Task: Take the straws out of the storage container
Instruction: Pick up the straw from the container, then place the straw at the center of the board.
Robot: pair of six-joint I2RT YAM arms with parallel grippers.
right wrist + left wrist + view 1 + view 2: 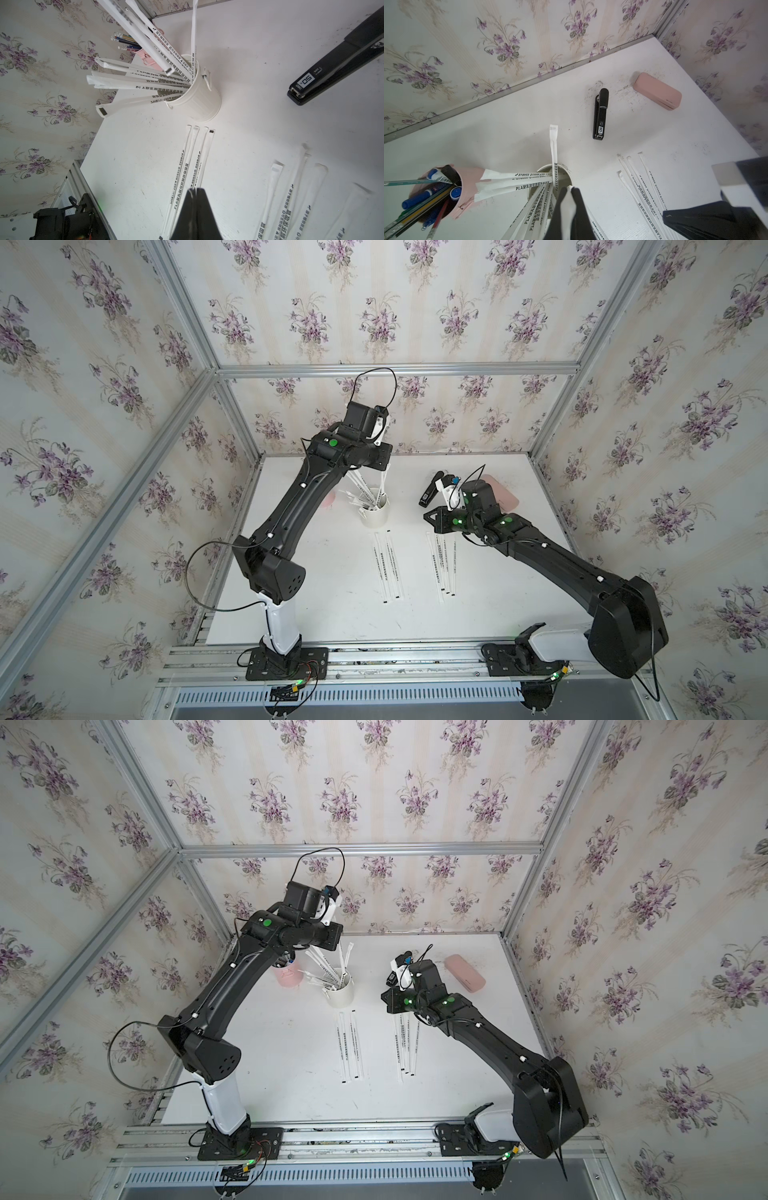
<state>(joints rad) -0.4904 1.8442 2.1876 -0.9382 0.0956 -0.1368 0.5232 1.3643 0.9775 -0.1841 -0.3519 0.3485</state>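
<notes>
The storage container, a white cup, stands at mid-table. Several wrapped straws fan out of it toward the left wall, and one stands nearly upright. My left gripper hangs above the cup, shut on the top end of one straw; that straw's black-marked lower end is about level with the rim. Two groups of straws lie flat in front of the cup, four on the left and several on the right. My right gripper hovers over the table near them, shut and holding nothing.
A pink pen cup full of pens and pencils stands just left of the container. A black stapler lies behind my right wrist, and a pink case sits near the back right corner.
</notes>
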